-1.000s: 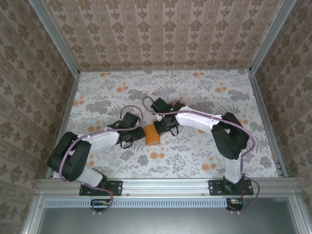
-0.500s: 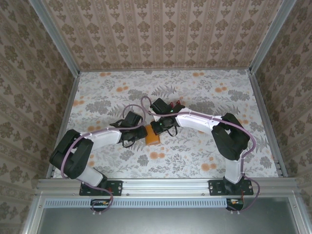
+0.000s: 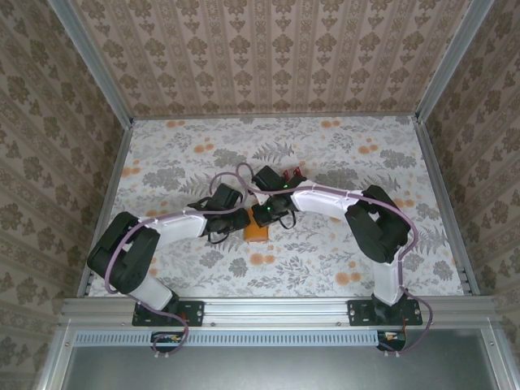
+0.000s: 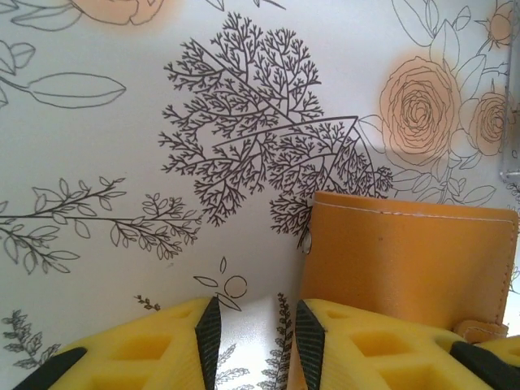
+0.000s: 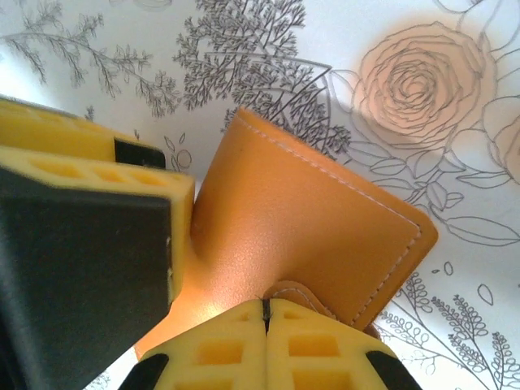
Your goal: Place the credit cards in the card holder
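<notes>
From above, both arms reach in to the middle of the floral table [image 3: 341,154]. The orange holder [image 3: 257,233] lies flat there, between the two wrists. The left gripper [image 3: 238,222] comes at it from the left and the right gripper [image 3: 265,218] from the far right side. From this height, the jaws cannot be told apart.

In the left wrist view, the holder [image 4: 406,260] lies closed at lower right, with its stitched edge running across the top and a small clasp tab [image 4: 486,331] at its near right corner. The left gripper [image 4: 256,341] has its yellow fingers [image 4: 203,333] spread part-way, and bare cloth shows in the gap. Its right-hand finger overlaps the holder's left edge, but whether it touches cannot be told.

In the right wrist view, the holder [image 5: 301,219] sits slanted, one corner pointing right. The right gripper [image 5: 266,313] has its fingers pressed together, with only a thin seam between them. The tips are right at the clasp tab [image 5: 296,294], and whether they pinch it cannot be told. The left gripper's yellow and black finger [image 5: 89,236] stands against the holder's left side.
</notes>
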